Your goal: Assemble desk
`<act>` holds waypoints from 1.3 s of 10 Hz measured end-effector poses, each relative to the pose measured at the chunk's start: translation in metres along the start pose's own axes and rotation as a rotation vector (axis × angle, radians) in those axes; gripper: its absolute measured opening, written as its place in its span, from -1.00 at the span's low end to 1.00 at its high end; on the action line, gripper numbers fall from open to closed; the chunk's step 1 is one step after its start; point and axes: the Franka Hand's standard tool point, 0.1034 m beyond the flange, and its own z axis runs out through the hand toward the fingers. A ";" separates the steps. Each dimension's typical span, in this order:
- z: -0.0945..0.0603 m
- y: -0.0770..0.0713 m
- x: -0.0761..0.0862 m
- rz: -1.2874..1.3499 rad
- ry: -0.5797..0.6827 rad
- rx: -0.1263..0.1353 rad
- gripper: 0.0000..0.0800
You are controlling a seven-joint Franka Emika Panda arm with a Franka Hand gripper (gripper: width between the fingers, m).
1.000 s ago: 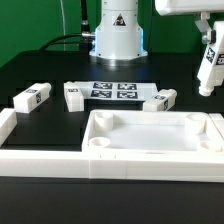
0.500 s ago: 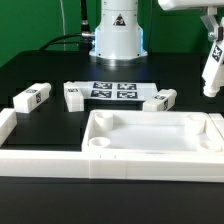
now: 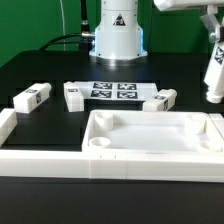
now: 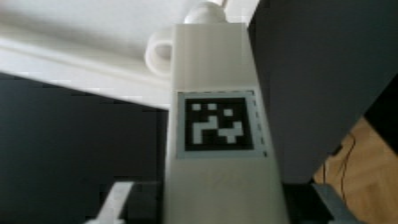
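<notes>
No leg fitted yet. Tabletop point(image 3: 140, 116) sat on the counter point(image 3: 50, 128), sockets empty. Three legs point(image 3: 32, 97) point(image 3: 72, 95) point(image 3: 160, 99) lay loose behind it. Jaws clamped the fourth leg point(image 3: 211, 78) aloft, at the exterior view's right.

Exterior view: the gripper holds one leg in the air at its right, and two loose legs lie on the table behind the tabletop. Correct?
No: three loose legs lie behind the tabletop, not two. The exterior view shows, from its left, the first leg, the second leg beside the marker board and the third leg. The gripper does hold a fourth leg in the air.
</notes>
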 end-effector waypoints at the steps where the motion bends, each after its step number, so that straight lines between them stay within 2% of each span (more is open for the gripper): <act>1: 0.003 0.002 -0.007 -0.003 0.029 -0.008 -0.27; 2: 0.003 0.004 -0.005 -0.002 0.087 -0.020 -0.27; 4: 0.005 0.004 -0.008 -0.002 0.082 -0.019 -0.27; 7: 0.031 0.013 -0.001 0.011 0.078 -0.017 -0.27; 9: 0.032 0.008 0.002 -0.001 0.078 -0.011 -0.27; 13: 0.034 0.010 0.000 -0.006 0.075 -0.013 -0.27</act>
